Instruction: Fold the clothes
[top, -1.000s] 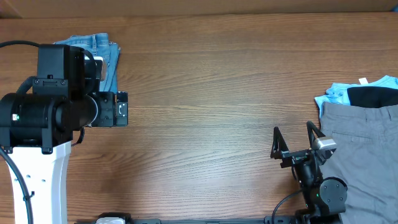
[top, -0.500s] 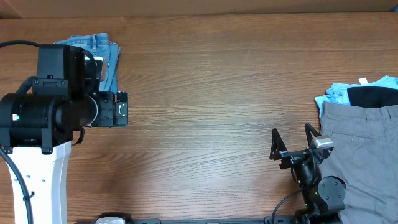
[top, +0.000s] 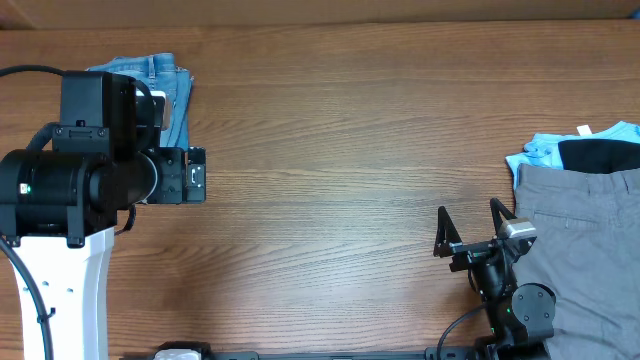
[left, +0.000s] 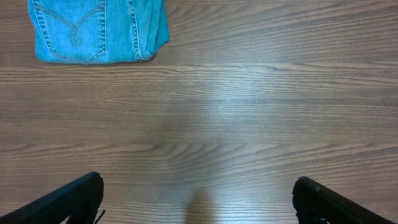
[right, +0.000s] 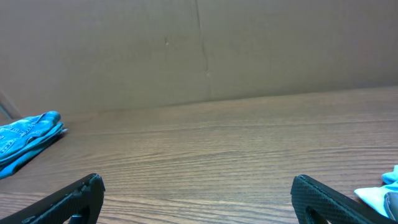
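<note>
Wooden table (top: 330, 150) carries the folded jeans (top: 150, 75) at its far left corner, partly hidden by the left arm (top: 70, 185). Left gripper (left: 199, 199) and right gripper (top: 468, 225) both stand spread wide, holding nothing. Grey trousers (top: 580, 240) lie at the right edge

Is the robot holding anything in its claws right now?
No. The left gripper and right gripper are open and empty; the folded jeans lie apart.
</note>
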